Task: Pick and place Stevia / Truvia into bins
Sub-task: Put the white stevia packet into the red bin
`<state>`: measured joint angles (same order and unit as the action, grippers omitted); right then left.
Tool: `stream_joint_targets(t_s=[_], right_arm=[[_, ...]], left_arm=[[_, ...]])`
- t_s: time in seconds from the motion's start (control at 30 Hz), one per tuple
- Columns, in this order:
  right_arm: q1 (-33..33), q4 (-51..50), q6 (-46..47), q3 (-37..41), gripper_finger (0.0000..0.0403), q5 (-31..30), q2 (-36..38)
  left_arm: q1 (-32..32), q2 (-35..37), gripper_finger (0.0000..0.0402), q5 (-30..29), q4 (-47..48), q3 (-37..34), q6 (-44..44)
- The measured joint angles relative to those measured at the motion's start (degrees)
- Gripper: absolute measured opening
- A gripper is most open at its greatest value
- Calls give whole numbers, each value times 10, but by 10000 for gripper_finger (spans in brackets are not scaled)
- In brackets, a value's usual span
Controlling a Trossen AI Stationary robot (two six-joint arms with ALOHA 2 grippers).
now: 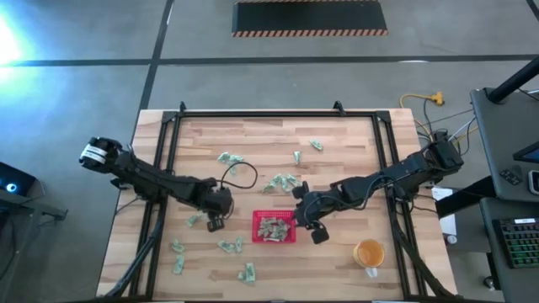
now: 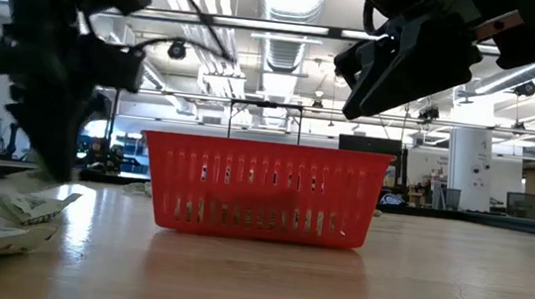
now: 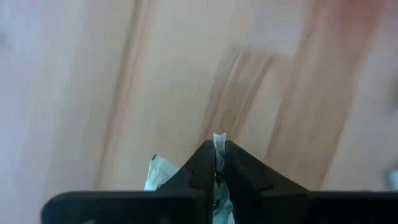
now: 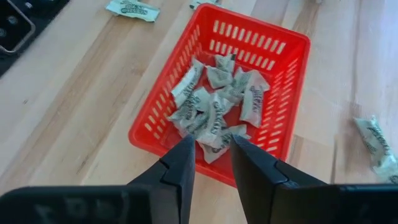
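A pale sachet (image 3: 217,142) is pinched in the closed jaws of the left gripper (image 1: 214,220) just left of the red tray (image 1: 290,239); the right gripper (image 4: 211,155), jaws narrowly parted, is held over the tray's sachet pile (image 4: 217,106); loose sachets (image 1: 283,181) are scattered on the wooden counter (image 1: 337,143), with a ceiling-lit hall seen beyond.

tray (image 1: 274,238): bright red | sachets (image 4: 214,102): pale green-white | cup (image 1: 369,252): orange | tools: dark
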<state>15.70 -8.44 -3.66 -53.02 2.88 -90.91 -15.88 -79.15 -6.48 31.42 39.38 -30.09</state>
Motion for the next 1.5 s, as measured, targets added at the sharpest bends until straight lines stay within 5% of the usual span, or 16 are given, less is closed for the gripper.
stream_joint_targets(t_s=[0.23,0.57,0.93,1.5], right_arm=[[-1,-4,0,0,83,-1,0],[-1,-13,3,0,73,-1,0],[-1,-13,2,0,79,-1,0],[-1,-13,3,0,77,0,0]], left_arm=[[0,3,15,-2,-76,11,80],[0,-15,19,-31,-74,3,80],[1,-53,89,-32,-87,-1,81],[2,-62,93,-33,-139,-1,101]])
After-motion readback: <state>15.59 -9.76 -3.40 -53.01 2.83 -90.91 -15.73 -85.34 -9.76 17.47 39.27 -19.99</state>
